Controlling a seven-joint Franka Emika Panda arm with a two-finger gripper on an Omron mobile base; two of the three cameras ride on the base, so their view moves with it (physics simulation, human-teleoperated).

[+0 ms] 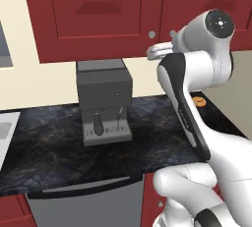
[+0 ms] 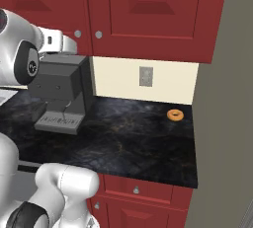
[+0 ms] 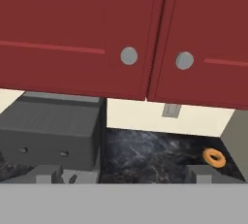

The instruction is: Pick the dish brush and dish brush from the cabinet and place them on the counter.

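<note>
Here, cabinet: the dark red wall cabinet (image 3: 121, 34) hangs above the counter with both panelled doors closed; two round silver knobs (image 3: 129, 56) sit side by side at the lower inner corners of the doors, one on each side of the seam.
Brushes: the two dish brushes cannot be seen, and with the doors closed the pictures do not tell where they lie.
Counter: the black worktop with golden-brown veins (image 2: 133, 138) runs under the cabinet up to a grey side wall on the right.
Coffee machine: a dark grey coffee machine (image 1: 104, 100) stands on the counter against the cream back wall, below the left door.
Doughnut: a small orange ring-shaped doughnut (image 2: 175, 115) lies on the counter near the right end, well apart from the coffee machine.
Outlet: a grey wall plate (image 2: 145, 76) sits on the cream wall between the coffee machine and the doughnut.
Gripper: the gripper (image 3: 121, 175) is raised in front of the cabinet, level with the lower edge of the doors, facing the knobs.
Fingers: the two grey fingertips (image 3: 47, 173) stand spread far apart at the bottom of the hand view, with nothing between them.
Arm: the white arm (image 1: 197, 78) bends up from the base toward the knobs.
</note>
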